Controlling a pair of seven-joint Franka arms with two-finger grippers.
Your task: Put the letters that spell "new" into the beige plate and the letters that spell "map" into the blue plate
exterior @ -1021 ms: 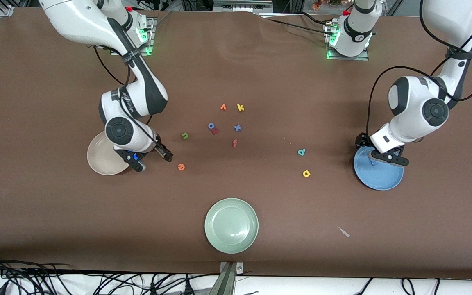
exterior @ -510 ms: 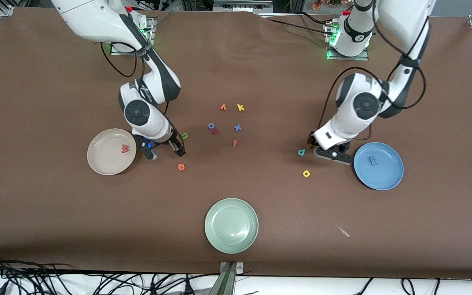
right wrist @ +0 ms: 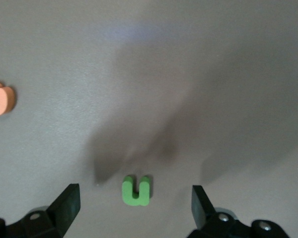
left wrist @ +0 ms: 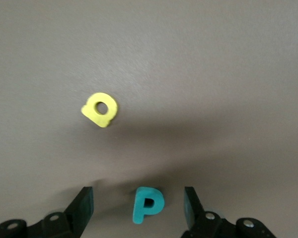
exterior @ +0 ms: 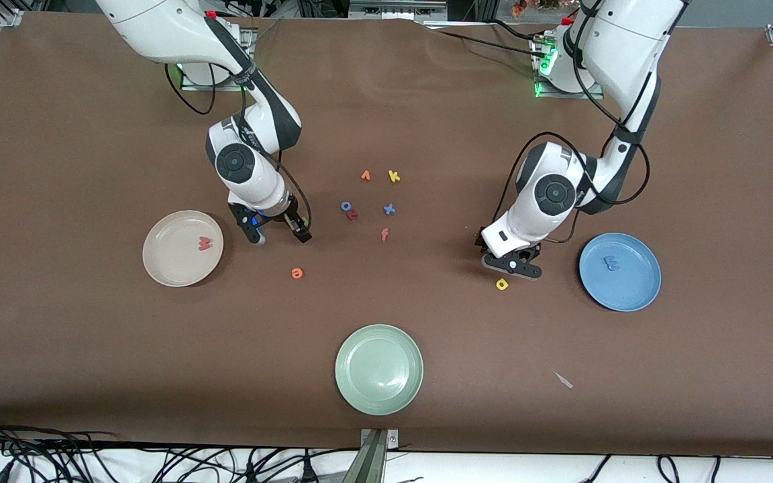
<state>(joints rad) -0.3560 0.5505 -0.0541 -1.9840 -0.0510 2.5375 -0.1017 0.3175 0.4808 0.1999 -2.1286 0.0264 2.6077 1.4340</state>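
Teal p between wide-open left gripper, green n between wide-open right gripper, nothing held: may slide away if closing off-centre.

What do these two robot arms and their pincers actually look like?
Both arms are glossy white with rounded joints, dark grey bands and round dark caps, and loose black cables looping alongside. The left gripper and right gripper are black with two flat fingers. Green lights glow at the bases.
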